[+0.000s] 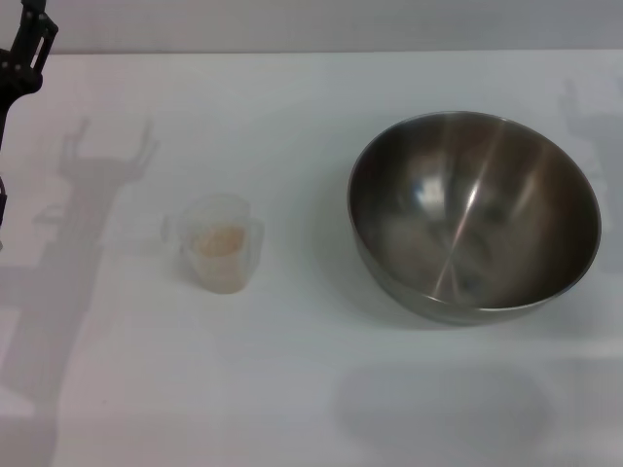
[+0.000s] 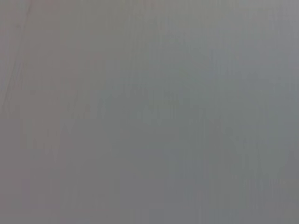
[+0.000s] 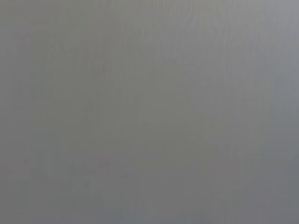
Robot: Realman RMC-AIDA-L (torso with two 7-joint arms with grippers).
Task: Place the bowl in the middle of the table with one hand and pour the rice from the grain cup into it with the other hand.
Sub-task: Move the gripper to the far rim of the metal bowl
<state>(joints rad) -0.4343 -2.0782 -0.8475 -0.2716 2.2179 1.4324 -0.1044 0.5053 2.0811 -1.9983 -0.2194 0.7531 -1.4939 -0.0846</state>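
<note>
The steel bowl (image 1: 474, 214) stands upright and empty on the right side of the white table (image 1: 292, 389). The clear grain cup (image 1: 220, 243) stands upright left of centre, with pale rice (image 1: 221, 240) in it. Part of my left arm and gripper (image 1: 24, 53) shows at the far left top corner, well away from the cup. My right gripper is out of view; only its shadow falls at the far right. Both wrist views show only blank grey surface.
The table's far edge (image 1: 311, 52) runs along the top of the head view. Arm shadows lie on the left part of the table and a faint one at the right edge.
</note>
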